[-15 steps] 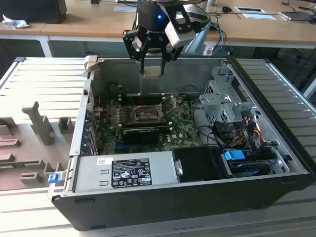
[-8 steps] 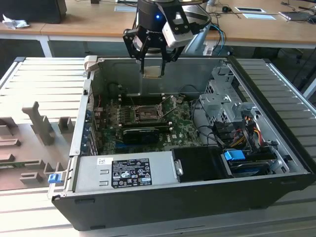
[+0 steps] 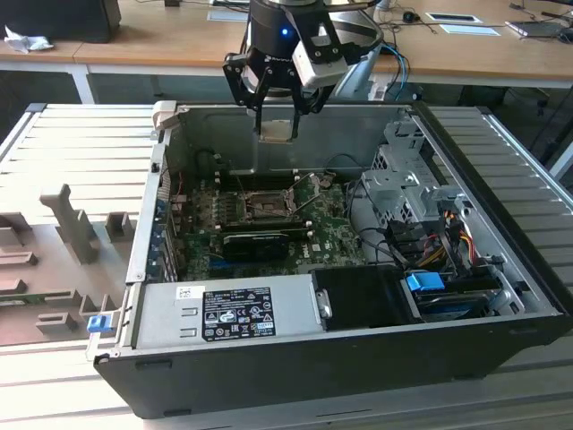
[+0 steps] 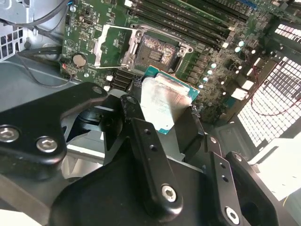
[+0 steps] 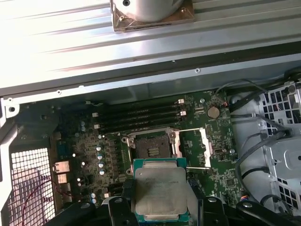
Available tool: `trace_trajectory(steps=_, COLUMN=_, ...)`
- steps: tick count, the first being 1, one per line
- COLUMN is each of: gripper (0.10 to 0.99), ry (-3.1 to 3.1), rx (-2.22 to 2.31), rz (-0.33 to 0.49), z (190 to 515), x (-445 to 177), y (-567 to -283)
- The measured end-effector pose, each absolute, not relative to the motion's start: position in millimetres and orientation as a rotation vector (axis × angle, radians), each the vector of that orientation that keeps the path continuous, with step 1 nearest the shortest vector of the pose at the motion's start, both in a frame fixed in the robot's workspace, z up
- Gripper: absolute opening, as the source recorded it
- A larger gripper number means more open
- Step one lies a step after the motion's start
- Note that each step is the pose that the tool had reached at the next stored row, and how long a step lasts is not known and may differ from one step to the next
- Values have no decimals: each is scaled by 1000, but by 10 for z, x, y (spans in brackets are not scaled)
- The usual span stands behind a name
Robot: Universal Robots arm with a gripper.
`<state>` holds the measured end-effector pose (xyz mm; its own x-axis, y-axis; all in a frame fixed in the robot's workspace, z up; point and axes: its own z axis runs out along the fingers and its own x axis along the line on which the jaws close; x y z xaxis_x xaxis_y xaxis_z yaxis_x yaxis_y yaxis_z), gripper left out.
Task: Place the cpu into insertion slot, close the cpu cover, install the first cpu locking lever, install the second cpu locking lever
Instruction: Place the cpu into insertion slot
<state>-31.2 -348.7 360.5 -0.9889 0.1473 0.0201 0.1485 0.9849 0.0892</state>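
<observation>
The gripper (image 3: 276, 127) hangs over the far part of the open computer case (image 3: 358, 367). Its fingers are clamped on two opposite edges of the cpu (image 5: 159, 190), which is held well clear above the green board (image 3: 333, 240). Almost directly below, the insertion slot (image 5: 151, 148) sits bare. The cpu cover (image 5: 197, 148) is flipped open just beside it.

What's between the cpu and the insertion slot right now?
Nothing visible. The tool holds the cpu above the board; the insertion slot lies open and bare, its cpu cover flipped open beside it.
</observation>
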Motion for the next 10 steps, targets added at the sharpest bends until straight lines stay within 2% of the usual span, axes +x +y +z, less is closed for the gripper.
trace_trajectory(steps=10, gripper=525, ry=-3114, rx=-272, rz=-142, z=3587, x=-312, y=-3493)
